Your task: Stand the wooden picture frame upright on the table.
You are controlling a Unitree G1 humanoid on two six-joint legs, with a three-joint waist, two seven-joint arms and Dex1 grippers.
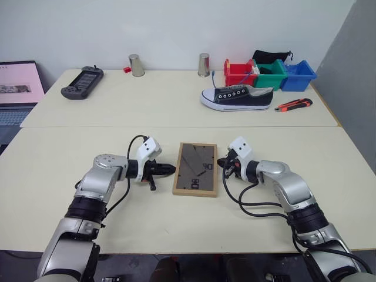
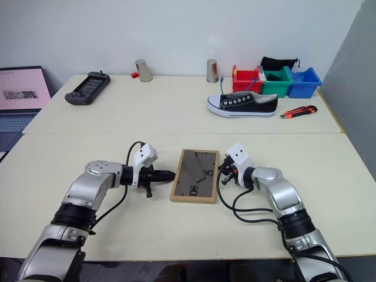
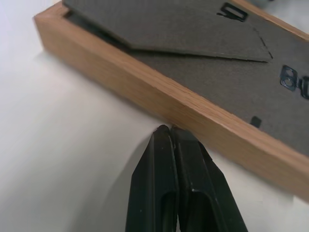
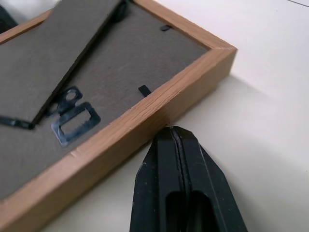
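Note:
The wooden picture frame (image 1: 196, 168) lies flat on the cream table (image 1: 53, 194), back side up, its dark grey backing and fold-out stand showing. My left gripper (image 1: 171, 170) is shut, its tips right at the frame's left wooden edge (image 3: 145, 94). On the other side my right gripper (image 1: 221, 163) is shut too, tips against the frame's right edge (image 4: 145, 116) near a corner. Nothing is held between either pair of fingers. The frame's front is hidden against the table.
On the far table stand a black sneaker (image 1: 237, 97), red, green and blue bins (image 1: 269, 74), a box cutter (image 1: 293, 105), two metal cups (image 1: 137, 65), and a black game controller (image 1: 82, 81). A laptop (image 1: 17, 88) sits at far left.

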